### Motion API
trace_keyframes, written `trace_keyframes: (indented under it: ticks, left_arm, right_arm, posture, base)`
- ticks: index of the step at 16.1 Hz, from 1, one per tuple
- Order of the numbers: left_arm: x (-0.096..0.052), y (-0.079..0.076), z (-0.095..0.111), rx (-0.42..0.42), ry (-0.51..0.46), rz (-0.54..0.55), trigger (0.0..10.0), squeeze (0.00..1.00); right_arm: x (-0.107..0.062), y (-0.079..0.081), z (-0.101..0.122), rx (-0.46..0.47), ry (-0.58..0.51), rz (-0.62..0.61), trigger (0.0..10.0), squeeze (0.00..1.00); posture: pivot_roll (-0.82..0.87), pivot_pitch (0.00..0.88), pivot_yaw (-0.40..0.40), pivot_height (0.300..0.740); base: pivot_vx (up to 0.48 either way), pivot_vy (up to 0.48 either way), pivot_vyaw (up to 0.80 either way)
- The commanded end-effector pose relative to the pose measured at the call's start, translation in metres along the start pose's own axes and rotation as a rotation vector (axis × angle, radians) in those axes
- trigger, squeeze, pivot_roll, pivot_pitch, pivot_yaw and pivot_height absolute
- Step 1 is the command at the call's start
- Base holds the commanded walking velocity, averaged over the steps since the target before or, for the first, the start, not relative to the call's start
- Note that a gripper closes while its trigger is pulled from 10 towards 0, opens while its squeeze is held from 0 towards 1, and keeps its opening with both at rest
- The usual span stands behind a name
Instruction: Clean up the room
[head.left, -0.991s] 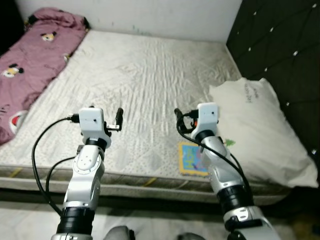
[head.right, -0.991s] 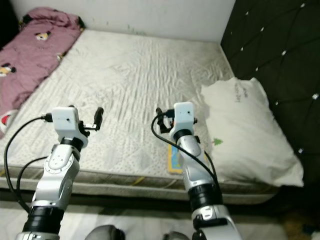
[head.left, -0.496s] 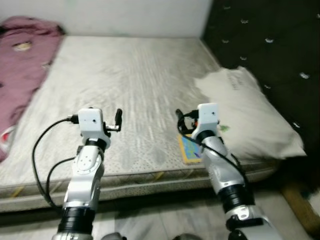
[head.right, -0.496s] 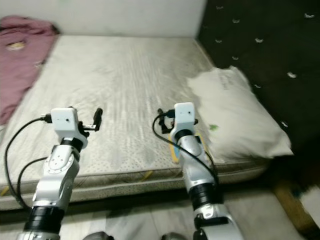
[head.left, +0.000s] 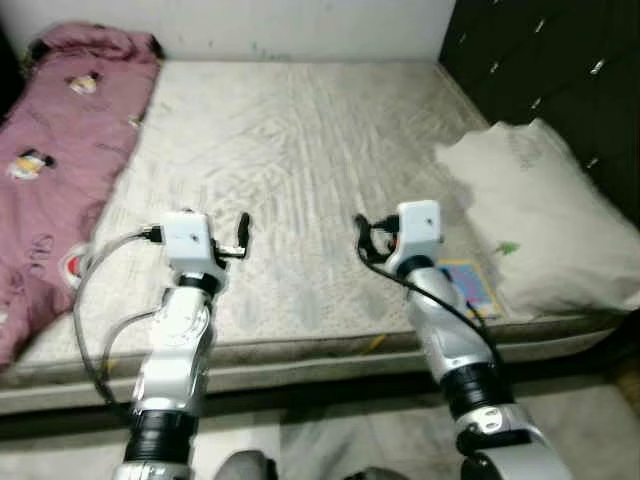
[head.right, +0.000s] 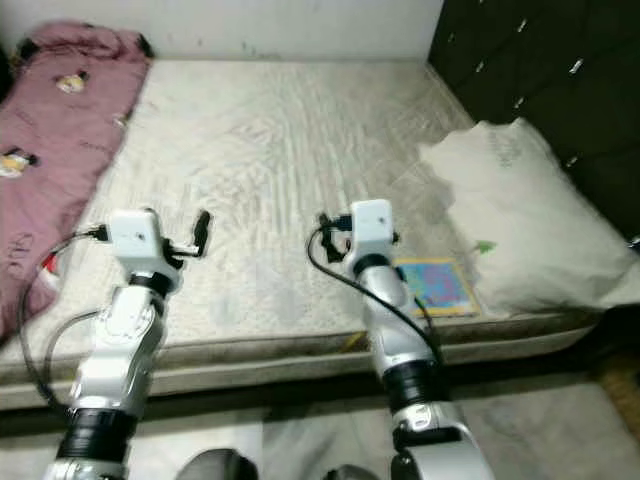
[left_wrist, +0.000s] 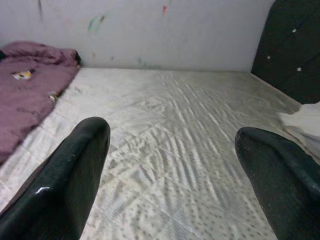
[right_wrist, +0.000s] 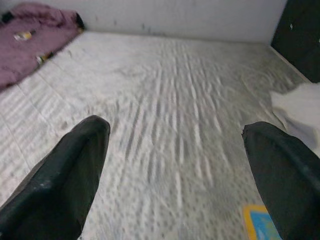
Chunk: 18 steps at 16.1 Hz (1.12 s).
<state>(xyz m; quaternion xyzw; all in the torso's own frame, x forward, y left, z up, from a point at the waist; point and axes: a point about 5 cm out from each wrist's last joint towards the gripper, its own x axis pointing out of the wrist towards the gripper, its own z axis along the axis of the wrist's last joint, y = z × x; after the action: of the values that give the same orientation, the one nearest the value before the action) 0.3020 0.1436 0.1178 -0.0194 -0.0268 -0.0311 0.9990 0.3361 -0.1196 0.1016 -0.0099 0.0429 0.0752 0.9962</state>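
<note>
While both grippers are hovering empty over the bed (head.left: 300, 130), left gripper (head.left: 243, 234) and right gripper (head.left: 362, 236) with jaws spread wide, tidying seems barely begun. Lying flat near the mattress's front edge, just beside the pillow (head.left: 545, 220), the picture book (head.right: 432, 283) is running its long axis roughly toward the wall, awaiting pickup; the blanket (head.left: 50, 170) is sitting bunched.

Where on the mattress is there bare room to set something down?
The widest free patch is mid-mattress, between the pink blanket and the white pillow. It is crowded near the right front edge, where the colourful book lies against the pillow.
</note>
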Motion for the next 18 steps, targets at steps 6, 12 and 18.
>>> trace_keyframes:
  ticks: [6, 12, 18]
  left_arm:
    - [-0.0015, -0.0053, 0.0035, -0.032, -0.022, -0.047, 10.0, 0.0]
    - [-0.0017, -0.0057, 0.0029, -0.029, -0.018, -0.057, 10.0, 0.0]
    - [-0.0007, -0.0046, 0.0031, -0.028, -0.012, -0.048, 10.0, 0.0]
  right_arm:
    - [0.0017, -0.0023, 0.0035, -0.007, -0.009, -0.002, 10.0, 0.0]
    - [0.0015, -0.0012, 0.0024, -0.007, -0.006, -0.001, 10.0, 0.0]
    - [0.0028, -0.0014, 0.003, -0.006, -0.004, -0.005, 10.0, 0.0]
  posture:
    - [0.1, 0.0, -0.048, 0.74]
    - [0.1, 0.0, -0.045, 0.74]
    - [0.09, 0.0, -0.046, 0.74]
  base:
    - [0.045, 0.0, 0.0]
    - [0.271, 0.0, 0.0]
    - [0.22, 0.0, 0.0]
